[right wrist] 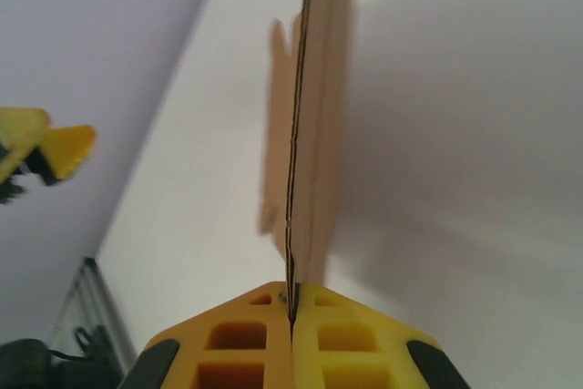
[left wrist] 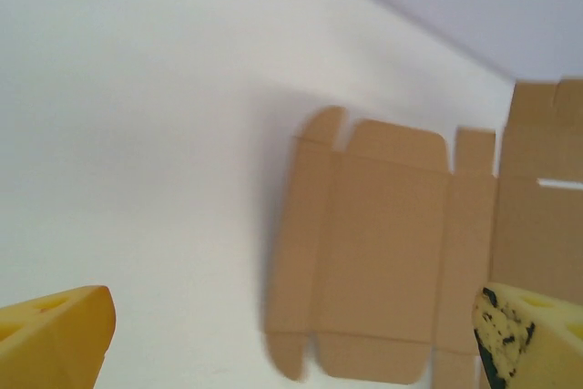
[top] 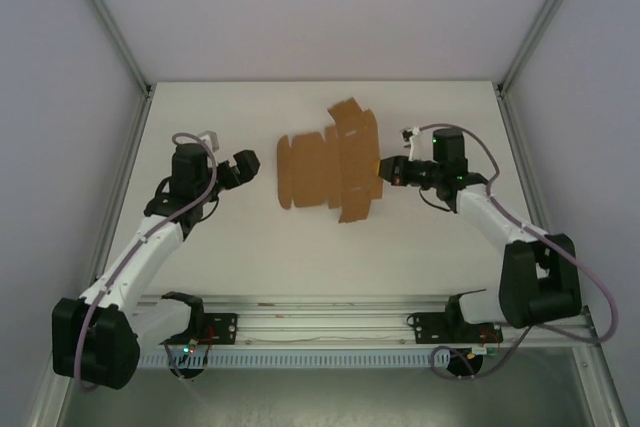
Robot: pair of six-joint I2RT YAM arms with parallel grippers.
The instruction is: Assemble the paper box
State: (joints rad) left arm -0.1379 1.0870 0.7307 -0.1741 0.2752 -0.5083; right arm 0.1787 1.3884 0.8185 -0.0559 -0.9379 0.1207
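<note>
Paper box (top: 325, 167) — one flat sheet — pinched by right gripper (right wrist: 292, 302); left gripper (top: 244, 166) agape.

Ahead of the left gripper (left wrist: 291, 316), the cardboard sheet (left wrist: 383, 252) runs out of the picture on the right and at the bottom, its nearest corner is blurred, and the gripper's own fingers (left wrist: 59, 339) show as tips cut off at the two lower corners. Ahead of the right gripper (right wrist: 291, 312) the cardboard sheet stands edge-on, so its flaps cannot be told apart, and its far end is cut off at the top.
</note>
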